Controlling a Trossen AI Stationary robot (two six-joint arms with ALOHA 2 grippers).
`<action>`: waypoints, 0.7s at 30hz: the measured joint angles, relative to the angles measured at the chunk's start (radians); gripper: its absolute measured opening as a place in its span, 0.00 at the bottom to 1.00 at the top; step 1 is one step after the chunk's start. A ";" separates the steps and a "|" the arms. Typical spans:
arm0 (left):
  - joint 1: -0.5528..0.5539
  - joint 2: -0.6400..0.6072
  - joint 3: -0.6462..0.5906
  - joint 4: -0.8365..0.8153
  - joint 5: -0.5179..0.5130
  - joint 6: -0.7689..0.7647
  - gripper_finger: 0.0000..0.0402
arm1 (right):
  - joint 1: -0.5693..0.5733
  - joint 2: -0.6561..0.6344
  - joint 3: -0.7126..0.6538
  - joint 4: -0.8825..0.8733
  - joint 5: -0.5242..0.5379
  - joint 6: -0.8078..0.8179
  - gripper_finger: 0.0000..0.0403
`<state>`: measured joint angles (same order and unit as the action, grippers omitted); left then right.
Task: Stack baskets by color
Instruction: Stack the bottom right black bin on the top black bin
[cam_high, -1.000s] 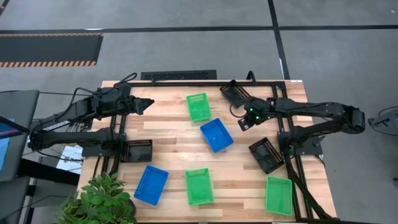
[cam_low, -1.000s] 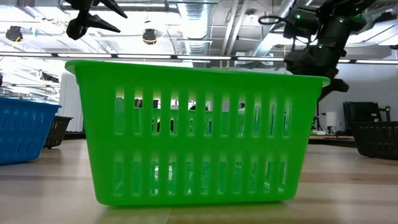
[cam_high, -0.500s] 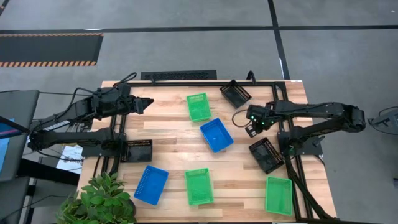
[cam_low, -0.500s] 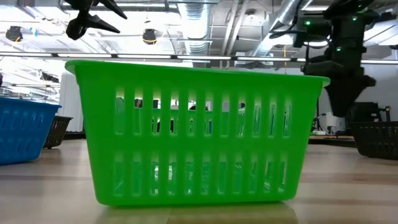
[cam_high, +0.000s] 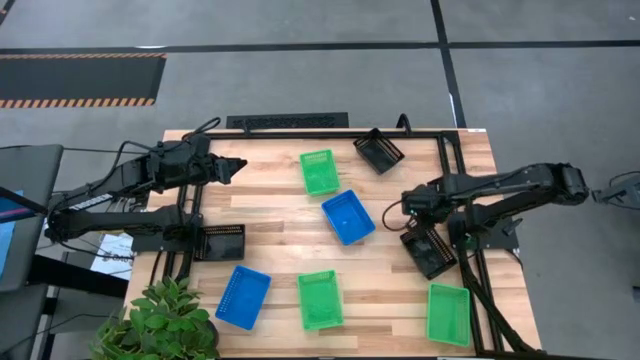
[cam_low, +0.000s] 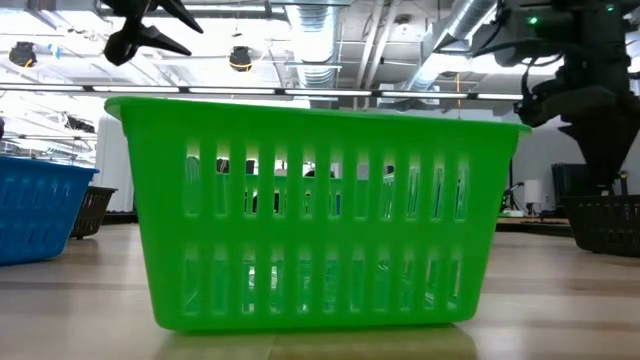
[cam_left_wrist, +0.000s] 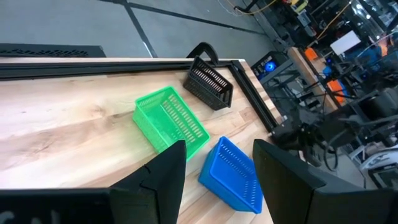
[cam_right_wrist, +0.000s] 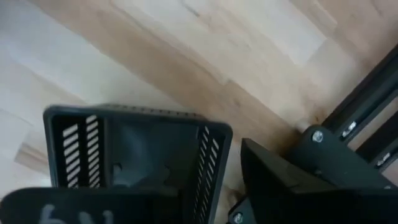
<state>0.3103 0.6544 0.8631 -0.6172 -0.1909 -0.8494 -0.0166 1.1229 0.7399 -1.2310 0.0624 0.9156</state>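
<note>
To the right of the central blue basket (cam_high: 348, 217), the right hand (cam_high: 408, 203) hangs over the near black basket (cam_high: 428, 250), which sits flat on the table (cam_high: 270, 200). A second ago this hand was close beside the far black basket (cam_high: 379, 150), beyond the blue one. It has since swung back toward the near edge, and its fingers have spread. They are now released and hold nothing, and the wrist view shows the near black basket's open top directly beneath them. The far black basket rests alone at the far rail, so the black pair is not yet stacked. The move suggests that the near one is to be picked up next.

Far to the left of the blue basket, the left hand (cam_high: 236, 167) waits in the air, unchanged, with its fingers apart and empty. The far green basket (cam_high: 319, 171) lies just beyond the blue one. The near green basket (cam_high: 320, 299), the corner green basket (cam_high: 448, 314) and a second blue basket (cam_high: 243, 296) lie separately on its near side. No colour is seen stacked.
</note>
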 joint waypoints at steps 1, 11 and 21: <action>0.000 0.000 0.000 -0.001 0.000 0.000 0.43 | 0.010 0.000 0.000 -0.006 -0.005 0.010 0.39; 0.000 0.000 0.000 0.000 0.000 -0.001 0.43 | 0.100 0.013 -0.001 -0.044 -0.009 0.133 0.51; 0.000 0.000 0.000 0.001 0.000 0.002 0.43 | 0.146 0.101 -0.030 -0.022 -0.030 0.178 0.46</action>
<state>0.3103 0.6542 0.8631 -0.6163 -0.1909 -0.8477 0.1295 1.2234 0.7101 -1.2529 0.0322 1.0931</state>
